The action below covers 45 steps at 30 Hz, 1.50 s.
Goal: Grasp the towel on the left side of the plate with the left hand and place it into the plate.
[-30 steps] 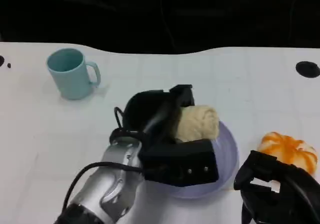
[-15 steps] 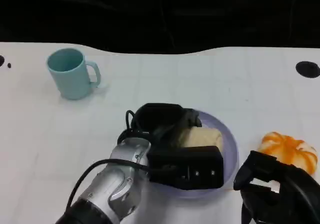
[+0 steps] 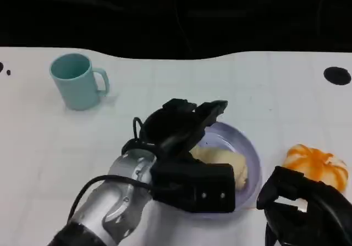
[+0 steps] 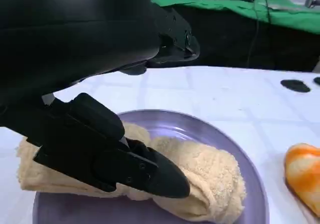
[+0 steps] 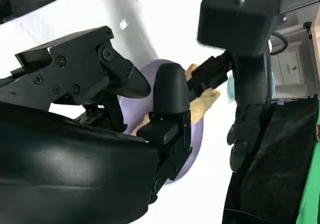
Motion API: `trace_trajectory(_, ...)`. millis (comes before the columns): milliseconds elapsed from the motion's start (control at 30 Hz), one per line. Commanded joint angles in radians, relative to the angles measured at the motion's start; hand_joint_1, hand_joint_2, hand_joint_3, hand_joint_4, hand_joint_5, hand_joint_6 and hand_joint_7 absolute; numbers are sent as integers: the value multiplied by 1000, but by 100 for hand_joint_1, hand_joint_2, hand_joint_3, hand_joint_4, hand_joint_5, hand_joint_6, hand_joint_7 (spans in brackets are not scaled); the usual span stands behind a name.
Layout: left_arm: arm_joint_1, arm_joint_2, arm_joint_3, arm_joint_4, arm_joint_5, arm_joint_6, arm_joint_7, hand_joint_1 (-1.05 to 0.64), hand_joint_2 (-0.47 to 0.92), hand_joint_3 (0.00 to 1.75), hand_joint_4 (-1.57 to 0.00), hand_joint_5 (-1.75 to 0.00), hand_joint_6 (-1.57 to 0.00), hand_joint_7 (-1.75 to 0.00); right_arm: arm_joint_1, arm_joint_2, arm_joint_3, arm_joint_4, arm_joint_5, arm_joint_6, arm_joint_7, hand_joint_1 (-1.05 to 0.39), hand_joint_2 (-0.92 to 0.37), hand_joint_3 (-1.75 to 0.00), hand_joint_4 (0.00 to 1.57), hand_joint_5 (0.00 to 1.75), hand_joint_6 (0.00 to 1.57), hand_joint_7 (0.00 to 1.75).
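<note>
Head view: the rolled cream terry towel (image 3: 223, 162) lies in the round lilac plate (image 3: 250, 157), at 5 o'clock from the black left hand (image 3: 181, 126), whose fingers are spread wide, holding nothing. The black right hand (image 3: 302, 207) is at 4 o'clock; I cannot tell its fingers' state.

Left wrist view: the towel (image 4: 200, 176) looks soft and light; pinch it mid-roll.

Right wrist view: no writing is readable.

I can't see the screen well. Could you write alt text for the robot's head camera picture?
A rolled beige towel lies in a round lilac plate on a white table, with the robot's black left hand above it, fingers spread. A pale teal mug stands far left, an orange-and-white object sits right, beside the black right hand.
</note>
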Motion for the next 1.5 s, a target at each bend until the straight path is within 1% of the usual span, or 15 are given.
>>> trace_trajectory(33, 60, 46, 66, -80, -48, -65, 46, -78, 92, 5, -30, -68, -37, -13, 3, -8, -1, -13, -9, -7, -10, -11, -70, -105, 69, 175, 52, 161)
trace_trajectory(133, 94, 65, 107, -128, -87, -110, 53, -70, 92, 4, -38, -73, -43, -14, 2, -9, 2, -16, -11, -4, -13, -11, -69, -105, 69, 175, 52, 161)
trace_trajectory(233, 157, 73, 177, -211, -173, -146, 43, -55, 92, 6, -59, -82, -57, -19, 0, -5, 9, -19, -16, -1, -19, -11, -69, -105, 68, 175, 52, 161)
trace_trajectory(333, 214, 84, 228, -287, -237, -167, 23, -51, 92, 8, -69, -83, -64, -19, -2, 0, 15, -18, -19, -3, -25, -10, -69, -106, 69, 175, 52, 161)
trace_trajectory(533, 316, 133, 316, -344, -391, -300, -11, -36, 92, 9, -72, -92, -75, -21, -3, 7, 29, -26, -19, 7, -37, -12, -68, -107, 70, 175, 53, 161)
trace_trajectory(667, 431, 135, 383, -378, -517, -376, -25, -15, 91, 13, -77, -99, -90, -29, 2, 7, 41, -35, -22, 6, -41, -11, -67, -108, 71, 175, 53, 161)
trace_trajectory(700, 463, 123, 398, -384, -558, -398, -24, -12, 83, 29, -76, -103, -91, -34, 4, 7, 44, -39, -23, 8, -42, -11, -67, -108, 71, 175, 53, 161)
trace_trajectory(733, 493, 111, 410, -391, -601, -411, -29, -6, 67, 66, -78, -112, -92, -50, 5, 7, 46, -41, -23, 7, -42, -11, -67, -108, 71, 175, 53, 161)
trace_trajectory(767, 516, 102, 419, -398, -636, -420, -35, -1, 52, 104, -79, -123, -88, -75, 7, 8, 48, -42, -23, 5, -42, -11, -67, -109, 71, 175, 53, 161)
trace_trajectory(833, 566, 92, 433, -421, -698, -423, -53, 1, 44, 127, -80, -134, -83, -99, 12, 11, 48, -40, -16, -5, -38, -11, -67, -109, 71, 175, 53, 161)
trace_trajectory(867, 592, 88, 438, -439, -718, -413, -59, 1, 44, 132, -82, -143, -82, -111, 13, 12, 49, -39, -15, -9, -35, -10, -67, -109, 71, 175, 53, 161)
trace_trajectory(1033, 723, 56, 455, -538, -815, -344, -78, -4, 41, 136, -90, -157, -85, -131, 21, 9, 51, -54, -25, 0, -43, -11, -66, -109, 72, 175, 54, 161)
trace_trajectory(1167, 810, 30, 453, -596, -833, -307, -70, -4, 42, 143, -92, -173, -80, -158, 32, 6, 40, -47, -19, -21, -33, -8, -66, -109, 71, 175, 54, 161)
trace_trajectory(1300, 846, 9, 442, -598, -820, -292, -74, -4, 41, 143, -91, -175, -78, -162, 40, 6, 26, -25, -21, -59, -27, -5, -67, -110, 71, 175, 54, 161)
trace_trajectory(1500, 837, -18, 430, -536, -863, -292, -114, -5, 40, 146, -95, -175, -78, -164, 44, 5, -1, -9, -2, -70, -14, -4, -67, -113, 71, 175, 54, 165)
